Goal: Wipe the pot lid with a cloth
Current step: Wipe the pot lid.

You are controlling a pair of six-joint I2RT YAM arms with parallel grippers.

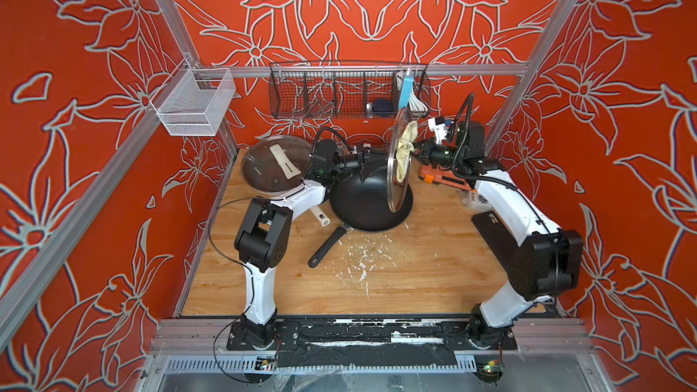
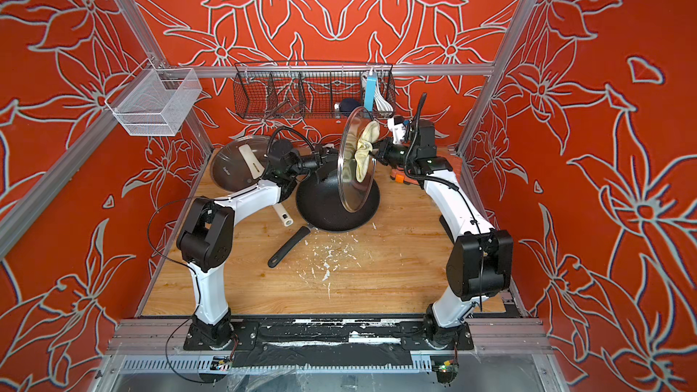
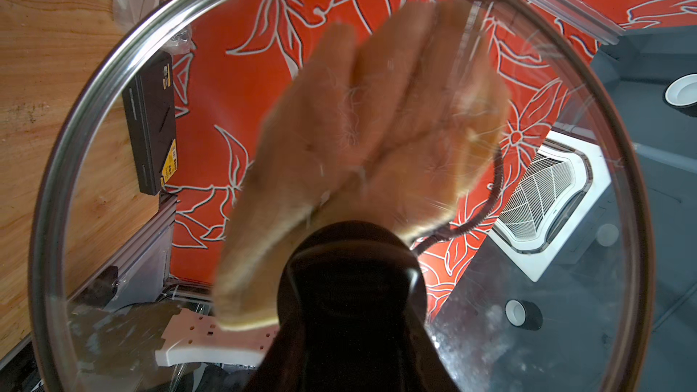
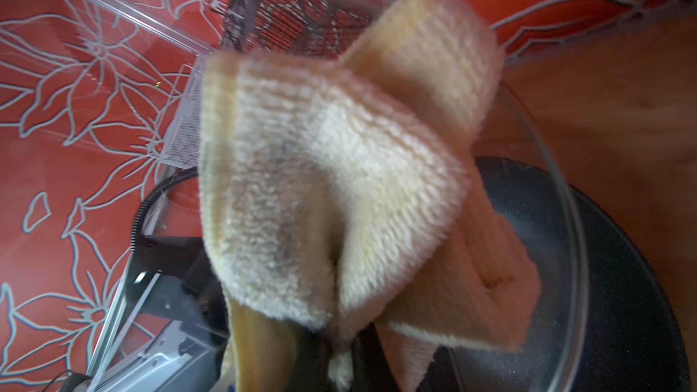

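A white mesh basket (image 1: 194,103) hangs from the frame rail far on the left. Below it, at the back left corner of the wooden table (image 1: 415,280), a second glass lid (image 1: 264,171) lies with its flat cream handle facing up.

My left arm reaches past that lid. My left pincer (image 1: 372,153) is clamped narrow on the black knob (image 3: 350,277) of the pot lid (image 1: 396,190). I hold this lid on edge, close to upright, above the black frying pan (image 1: 362,205).

The pan sits on the table with its handle pointing to the front left. White crumbs (image 1: 362,258) are scattered just in front of it. In both top views the lid's lower rim hangs over the pan's bowl, but I cannot tell whether they touch. A dark wire rack (image 1: 349,90) hangs on the back rail behind all this.

The cloth (image 1: 406,145) is on the face of the glass opposite the knob. It is cream-yellow with a greyish smudge, bunched up and pressed against the upper half of the lid. In the left wrist view it shows through the glass just beyond the knob.

My right pincer (image 1: 418,149) is closed tight on a fold of the cloth and meets the lid from the right. Farther right, an orange object (image 1: 433,179) lies at the back. A flat black case (image 1: 494,228) lies partly under my right arm.
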